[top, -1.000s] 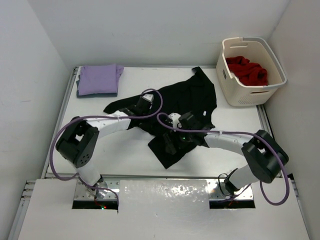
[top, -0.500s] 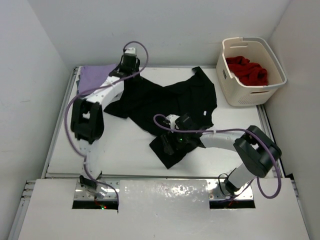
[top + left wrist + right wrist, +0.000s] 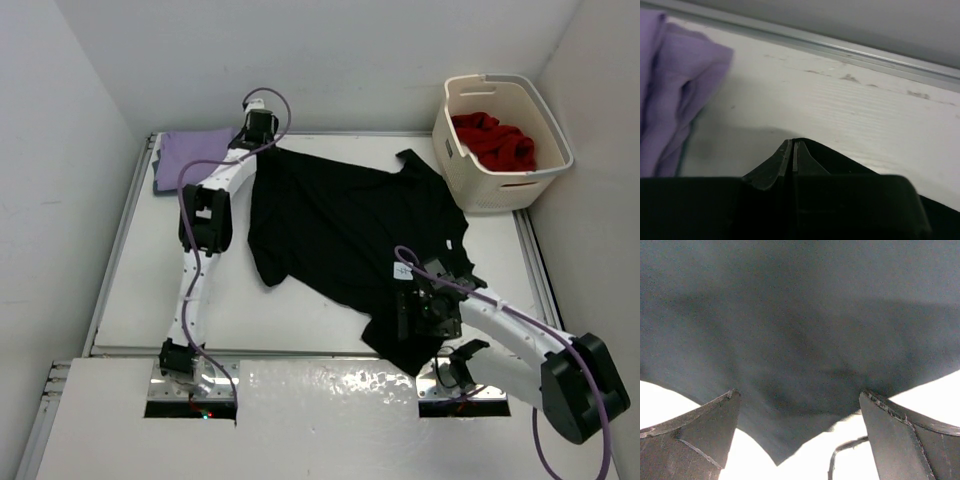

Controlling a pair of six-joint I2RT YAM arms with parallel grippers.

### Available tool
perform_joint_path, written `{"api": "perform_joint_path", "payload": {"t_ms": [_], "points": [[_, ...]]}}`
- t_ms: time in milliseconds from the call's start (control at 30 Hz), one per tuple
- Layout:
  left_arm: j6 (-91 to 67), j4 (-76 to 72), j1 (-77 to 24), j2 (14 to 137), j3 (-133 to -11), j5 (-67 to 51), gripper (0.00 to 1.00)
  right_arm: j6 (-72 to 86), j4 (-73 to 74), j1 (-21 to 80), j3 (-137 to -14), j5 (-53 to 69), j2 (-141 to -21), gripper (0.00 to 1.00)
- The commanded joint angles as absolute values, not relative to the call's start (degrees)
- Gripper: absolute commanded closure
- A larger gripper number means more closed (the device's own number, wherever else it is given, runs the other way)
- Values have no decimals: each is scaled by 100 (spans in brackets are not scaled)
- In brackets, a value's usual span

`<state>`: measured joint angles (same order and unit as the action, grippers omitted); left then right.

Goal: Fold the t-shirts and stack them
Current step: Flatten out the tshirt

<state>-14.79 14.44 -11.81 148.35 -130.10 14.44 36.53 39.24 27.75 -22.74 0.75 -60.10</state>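
though spread, t-shirt [image 3: 800,315] between right fingers [image 3: 690,435]

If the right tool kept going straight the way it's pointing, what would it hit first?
The black t-shirt: its cloth fills the view ahead of the right tool, between open jaws. How far off the cloth lies is unclear.

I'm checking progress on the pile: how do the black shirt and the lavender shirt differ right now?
The black shirt lies spread open across the middle of the table; the lavender shirt is folded into a compact rectangle at the far-left corner. The black shirt covers far more surface than the lavender shirt. Both are plain soft cloth.
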Motion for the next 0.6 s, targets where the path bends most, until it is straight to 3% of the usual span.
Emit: {"api": "perform_joint_path", "payload": {"t_ms": [0,133,200,267,400,567], "points": [[-1880,1448,-1081,14635,-13360,2581,100,3991,5045,2725,-2434,-176,-5889,1],[-2345,1337,-1037,13792,-11956,3013,100,3718,5010,2716,-2715,-246,-5871,1],[-2443,1318,-993,13562,-11654,3655,91,3525,4870,2716,-2821,-80,-5888,1],[-2129,1379,-906,13701,-12074,3036,4,3376,4764,2716,-2953,-97,-5845,1],[-1714,1950,-923,13756,-12788,2355,0,2963,4414,2716,-3374,-36,-5669,1],[-1573,1758,-993,12378,-11464,1505,0,2382,3913,2733,-3937,-53,-5695,1]]}}
